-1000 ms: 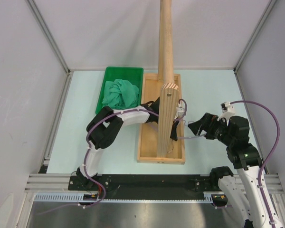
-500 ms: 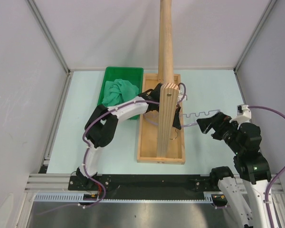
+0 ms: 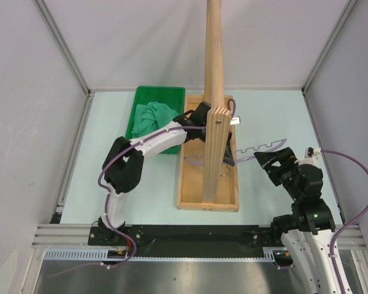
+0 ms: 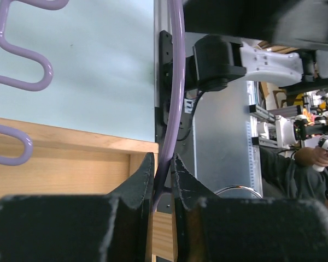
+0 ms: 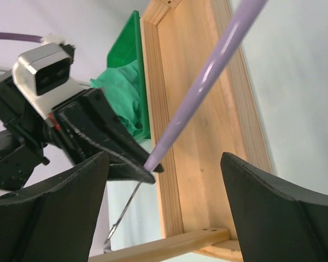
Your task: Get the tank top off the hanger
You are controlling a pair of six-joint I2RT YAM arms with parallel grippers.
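Overhead: the tank top (image 3: 153, 117) lies bunched in the green tray (image 3: 160, 90), off the bare hanger (image 3: 260, 147). Left wrist: the left gripper (image 4: 163, 164) has its jaws clamped on the hanger's bar, and that grip should hold only until the right gripper has closed on the hanger. Right wrist: the right gripper (image 5: 164, 164) has its jaws wide apart around the bar and should close on it to take the hanger over.

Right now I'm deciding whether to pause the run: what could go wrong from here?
The left gripper pinches the hanger by one thin rod; it may swivel or slip. The right gripper is open, giving no support. The hanger runs close beside the wooden pole and could snag.
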